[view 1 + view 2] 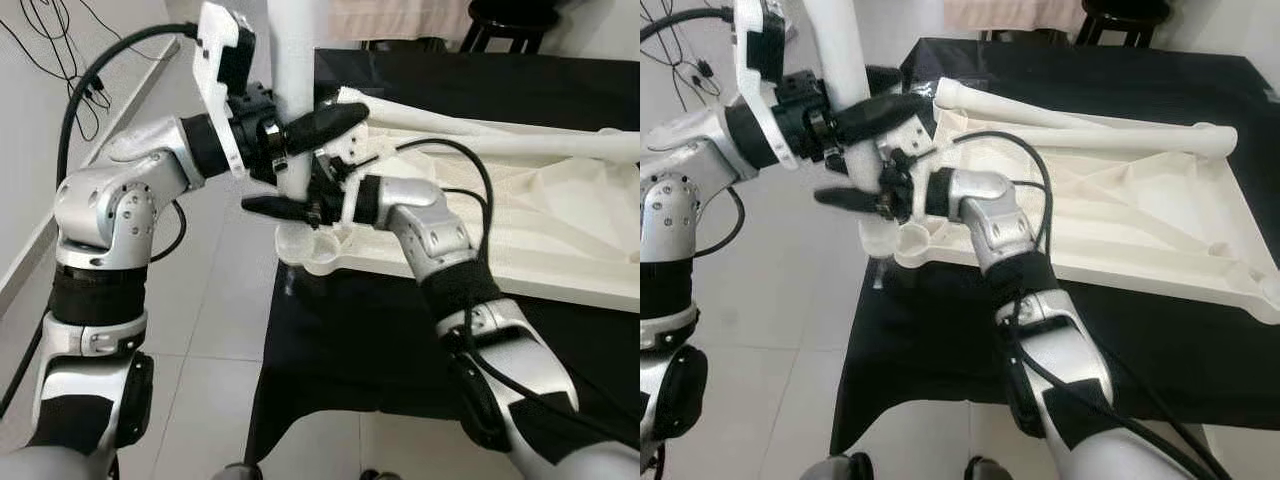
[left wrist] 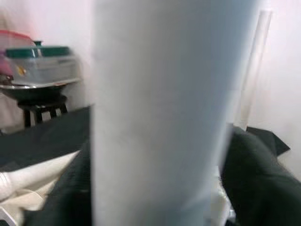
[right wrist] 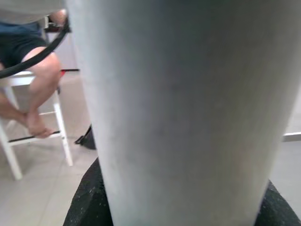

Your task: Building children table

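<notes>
Gripping the upright white leg [image 1: 293,60] from both sides, the left gripper [image 1: 305,130] and right gripper [image 1: 290,205] clamp it above the tabletop's [image 1: 560,200] corner socket [image 1: 310,248].

A white table leg [image 1: 293,60] was held upright above a corner socket [image 1: 305,245] of the upturned cream children's table [image 1: 1120,200]. Two more legs [image 1: 1090,130] lay flat across its underside.

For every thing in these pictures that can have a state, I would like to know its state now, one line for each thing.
White table leg: upright, foot at the corner socket, gripped by both pincers.
Table top: upside down on the black cloth, ribs up.
Corner socket: open, beside the leg's foot.
Two other legs: lying loose on the table top.
Left pincer: shut on the leg, higher up.
Right pincer: shut on the leg, lower down.
</notes>
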Robot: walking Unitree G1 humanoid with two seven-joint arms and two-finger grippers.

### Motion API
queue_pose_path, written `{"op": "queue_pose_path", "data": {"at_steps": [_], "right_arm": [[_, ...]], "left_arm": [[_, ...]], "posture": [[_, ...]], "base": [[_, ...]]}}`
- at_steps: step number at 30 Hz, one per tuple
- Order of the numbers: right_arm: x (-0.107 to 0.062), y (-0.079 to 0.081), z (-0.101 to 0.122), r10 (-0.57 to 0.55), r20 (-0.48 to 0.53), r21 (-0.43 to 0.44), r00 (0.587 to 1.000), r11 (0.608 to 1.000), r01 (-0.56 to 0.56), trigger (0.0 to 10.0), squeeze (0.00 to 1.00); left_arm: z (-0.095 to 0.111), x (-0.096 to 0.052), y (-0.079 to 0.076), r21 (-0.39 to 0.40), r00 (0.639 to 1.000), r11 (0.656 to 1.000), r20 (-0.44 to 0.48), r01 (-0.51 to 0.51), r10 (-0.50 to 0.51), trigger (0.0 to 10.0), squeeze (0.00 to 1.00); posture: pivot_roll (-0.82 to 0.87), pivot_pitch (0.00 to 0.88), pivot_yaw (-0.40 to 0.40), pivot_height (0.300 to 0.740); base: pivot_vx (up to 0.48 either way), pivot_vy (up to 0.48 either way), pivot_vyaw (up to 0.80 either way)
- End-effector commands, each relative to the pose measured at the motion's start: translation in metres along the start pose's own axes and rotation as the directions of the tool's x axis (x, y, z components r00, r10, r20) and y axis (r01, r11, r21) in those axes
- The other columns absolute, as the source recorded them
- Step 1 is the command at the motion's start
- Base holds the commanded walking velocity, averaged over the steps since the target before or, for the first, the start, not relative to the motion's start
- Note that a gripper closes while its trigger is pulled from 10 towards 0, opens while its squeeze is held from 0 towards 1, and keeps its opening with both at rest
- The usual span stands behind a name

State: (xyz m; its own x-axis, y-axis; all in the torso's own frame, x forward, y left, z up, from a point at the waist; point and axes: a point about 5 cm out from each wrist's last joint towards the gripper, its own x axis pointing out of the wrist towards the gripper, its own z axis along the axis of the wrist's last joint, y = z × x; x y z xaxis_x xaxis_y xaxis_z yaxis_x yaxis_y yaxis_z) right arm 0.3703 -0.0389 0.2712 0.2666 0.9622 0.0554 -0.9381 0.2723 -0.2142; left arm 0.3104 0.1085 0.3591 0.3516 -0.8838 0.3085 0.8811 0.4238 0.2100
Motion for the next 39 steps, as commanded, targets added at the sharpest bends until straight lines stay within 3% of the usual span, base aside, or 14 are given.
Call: {"op": "queue_pose_path", "data": {"at_steps": [1, 2, 6, 11, 12, 17, 18, 19, 22, 23, 25, 28, 30, 39], "right_arm": [[0.007, -0.003, 0.001, -0.061, 0.004, 0.027, 0.998, 0.998, 0.060, 0.0, 0.00], [0.002, -0.009, 0.006, -0.088, 0.029, 0.036, 0.996, 0.996, 0.087, 0.0, 0.00], [-0.009, -0.019, 0.015, -0.112, 0.071, 0.039, 0.991, 0.993, 0.109, 0.0, 0.00], [-0.019, -0.025, 0.017, -0.139, 0.079, 0.030, 0.987, 0.990, 0.137, 0.0, 0.00], [-0.028, -0.032, 0.019, -0.183, 0.091, 0.033, 0.979, 0.983, 0.181, 0.0, 0.00], [-0.037, -0.038, 0.023, -0.208, 0.122, 0.038, 0.970, 0.978, 0.205, 0.0, 0.00], [-0.038, -0.038, 0.025, -0.193, 0.136, 0.037, 0.972, 0.981, 0.190, 0.0, 0.00], [-0.039, -0.031, 0.028, -0.091, 0.160, 0.023, 0.983, 0.996, 0.088, 0.0, 0.00], [-0.039, -0.029, 0.029, -0.062, 0.166, 0.019, 0.984, 0.998, 0.060, 0.0, 0.00], [-0.038, -0.023, 0.028, -0.003, 0.159, 0.002, 0.987, 1.000, 0.002, 10.0, 0.00], [-0.035, -0.013, 0.025, 0.104, 0.145, -0.010, 0.984, 0.995, -0.104, 10.0, 0.00], [-0.028, -0.005, 0.021, 0.165, 0.122, -0.030, 0.979, 0.986, -0.163, 10.0, 0.00], [-0.022, -0.002, 0.020, 0.181, 0.117, -0.035, 0.976, 0.983, -0.178, 10.0, 0.00], [-0.018, -0.002, 0.017, 0.211, 0.089, -0.051, 0.973, 0.977, -0.207, 10.0, 0.00]], "left_arm": [[0.008, 0.007, -0.011, 0.029, 0.998, 0.999, 0.043, 0.038, -0.039, 10.0, 1.00], [0.012, -0.008, -0.004, 0.043, 0.996, 0.997, 0.058, -0.067, 0.064, 10.0, 1.00], [0.020, -0.047, 0.001, 0.054, 0.968, 0.968, 0.071, -0.244, 0.240, 10.0, 1.00], [0.017, -0.075, -0.004, 0.064, 0.944, 0.941, 0.021, -0.331, 0.330, 10.0, 1.00], [0.000, -0.094, -0.019, 0.047, 0.926, 0.927, -0.056, -0.372, 0.375, 10.0, 1.00], [-0.032, -0.105, -0.048, -0.027, 0.906, 0.912, -0.137, -0.409, 0.402, 10.0, 1.00], [-0.045, -0.105, -0.061, -0.048, 0.903, 0.913, -0.181, -0.404, 0.390, 10.0, 0.88], [-0.075, -0.106, -0.092, -0.101, 0.895, 0.919, -0.288, -0.381, 0.340, 10.0, 0.00], [-0.080, -0.107, -0.101, -0.117, 0.892, 0.919, -0.312, -0.378, 0.327, 10.0, 0.00], [-0.091, -0.108, -0.116, -0.124, 0.885, 0.928, -0.370, -0.350, 0.284, 10.0, 0.00], [-0.105, -0.111, -0.137, -0.154, 0.870, 0.932, -0.433, -0.327, 0.234, 10.0, 0.00], [-0.115, -0.118, -0.151, -0.127, 0.840, 0.943, -0.502, -0.307, 0.206, 10.0, 0.00], [-0.119, -0.124, -0.152, -0.046, 0.807, 0.953, -0.544, -0.300, 0.228, 10.0, 0.00], [-0.115, -0.125, -0.151, 0.074, 0.793, 0.922, -0.486, -0.381, 0.367, 10.0, 0.00]], "posture": [[0.04, 0.189, 0.001, 0.740], [0.05, 0.198, 0.000, 0.740], [0.06, 0.219, 0.000, 0.740], [0.07, 0.233, -0.002, 0.740], [0.08, 0.258, -0.002, 0.740], [0.08, 0.270, 0.000, 0.740], [0.08, 0.280, 0.002, 0.740], [0.08, 0.295, 0.003, 0.740], [0.08, 0.295, 0.003, 0.740], [0.07, 0.314, 0.002, 0.740], [0.07, 0.323, 0.001, 0.740], [0.06, 0.348, -0.005, 0.740], [0.07, 0.358, -0.008, 0.740], [0.08, 0.386, -0.014, 0.740]], "base": [[0.000, 0.000, 0.00], [0.000, 0.000, 0.00], [0.000, 0.000, 0.00], [0.000, 0.000, 0.00], [0.000, 0.000, 0.00], [0.000, 0.000, 0.00], [0.000, 0.000, 0.00], [0.000, 0.000, 0.00], [0.000, 0.000, 0.00], [0.000, 0.000, 0.00], [0.000, 0.000, 0.00], [0.000, 0.000, 0.00], [0.000, 0.000, 0.00], [0.000, 0.000, 0.00]]}}
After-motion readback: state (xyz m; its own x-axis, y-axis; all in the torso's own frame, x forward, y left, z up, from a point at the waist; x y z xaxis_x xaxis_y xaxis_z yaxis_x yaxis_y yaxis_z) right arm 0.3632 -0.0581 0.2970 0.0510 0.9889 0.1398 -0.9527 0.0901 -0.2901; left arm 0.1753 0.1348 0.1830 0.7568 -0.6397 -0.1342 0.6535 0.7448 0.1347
